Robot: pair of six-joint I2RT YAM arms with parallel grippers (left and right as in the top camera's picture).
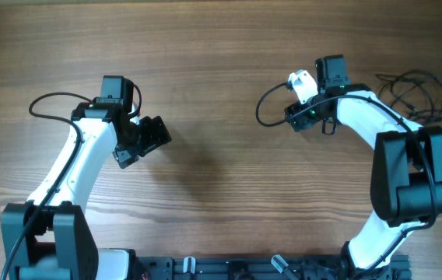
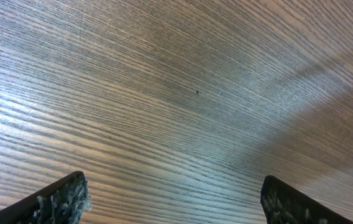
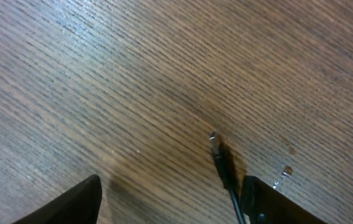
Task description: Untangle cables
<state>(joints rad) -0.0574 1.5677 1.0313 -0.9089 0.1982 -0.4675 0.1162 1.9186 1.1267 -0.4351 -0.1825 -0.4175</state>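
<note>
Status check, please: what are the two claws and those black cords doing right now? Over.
Left gripper open over the table. Right gripper open, a cable plug beside one finger, not gripped. Other cables heaped at right edge.

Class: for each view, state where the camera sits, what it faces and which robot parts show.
Overhead: above the table, looking down; both arms, cables at frame right.
Left wrist: on the left arm, facing bare wood; left gripper fingertips, open.
Right wrist: on the right arm, facing wood, a cable plug; right gripper fingertips.
Shared: the wooden table.
</note>
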